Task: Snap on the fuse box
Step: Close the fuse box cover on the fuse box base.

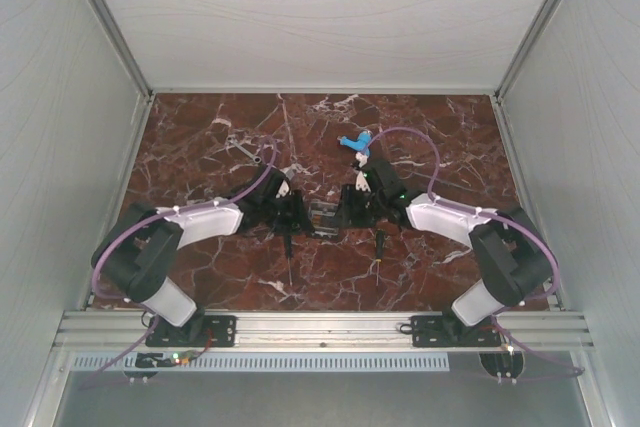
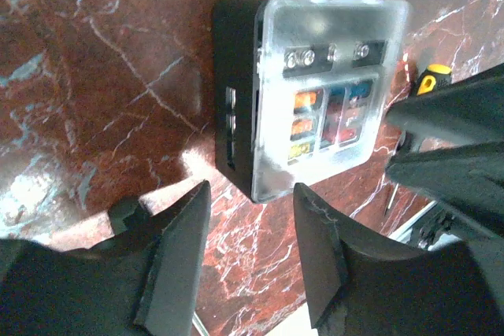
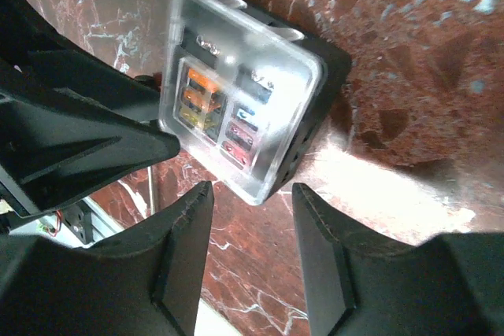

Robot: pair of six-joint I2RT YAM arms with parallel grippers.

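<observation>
The fuse box [image 2: 236, 100] is a black square tray on the marble, with its clear lid [image 2: 331, 53] lying on top and coloured fuses showing through. Whether the lid is seated I cannot tell. In the top view the fuse box [image 1: 322, 214] lies between both grippers at the table's middle. My left gripper [image 2: 248, 230] is open, its fingertips just short of the box's near corner, nothing between them. My right gripper [image 3: 252, 230] is likewise open and empty, close to the opposite corner of the fuse box [image 3: 311, 108] and its lid [image 3: 236, 84].
A blue plastic piece [image 1: 355, 140] lies behind the right gripper. Two screwdrivers [image 1: 287, 247] [image 1: 380, 244] lie in front of the grippers; one shows a yellow-black handle [image 2: 431, 80]. A metal part [image 1: 250, 152] sits at the back left. White walls close in the table.
</observation>
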